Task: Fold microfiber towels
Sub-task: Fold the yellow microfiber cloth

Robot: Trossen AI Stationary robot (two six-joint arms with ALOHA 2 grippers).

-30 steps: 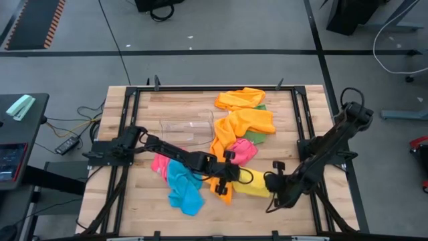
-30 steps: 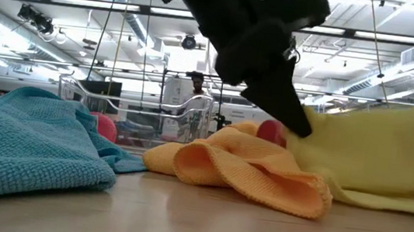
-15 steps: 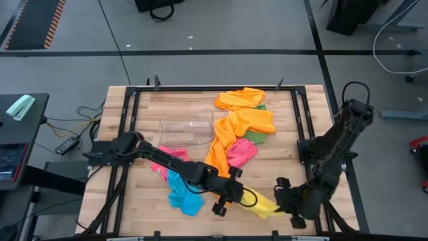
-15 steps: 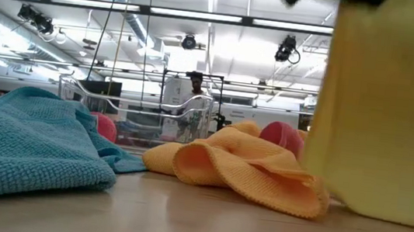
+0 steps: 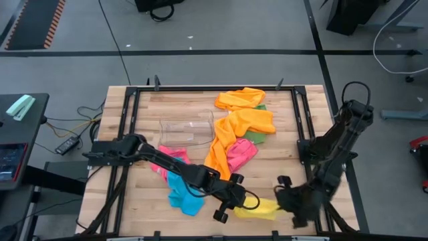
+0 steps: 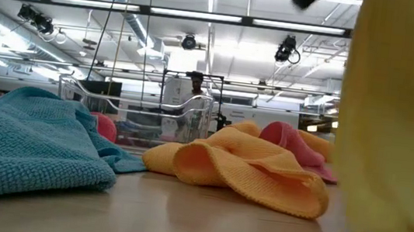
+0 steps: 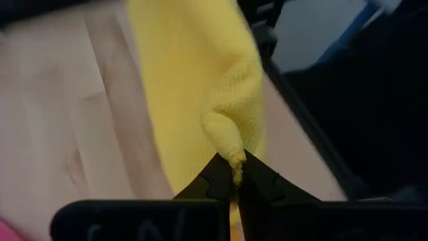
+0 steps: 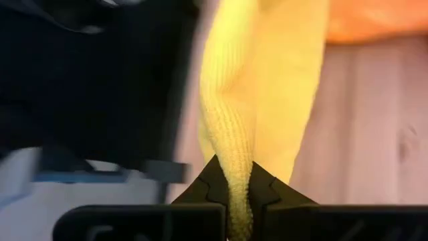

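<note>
The right gripper [image 8: 239, 184] was closed on a yellow towel [image 8: 257, 94], its two dark fingers [image 8: 214, 181] meeting in a point with a bunched fold of the cloth pinched between them. From the pinch the towel ran away from the camera as a thick rolled ridge, its knit texture plain to see, and widened into a flatter sheet farther off. Beneath it lay the wooden table [image 8: 368, 127], pale planks with visible grain. An orange towel [image 8: 378, 17] lay on the table beyond the yellow one. To the other side stood a dark, blurred mass that could not be identified.
</note>
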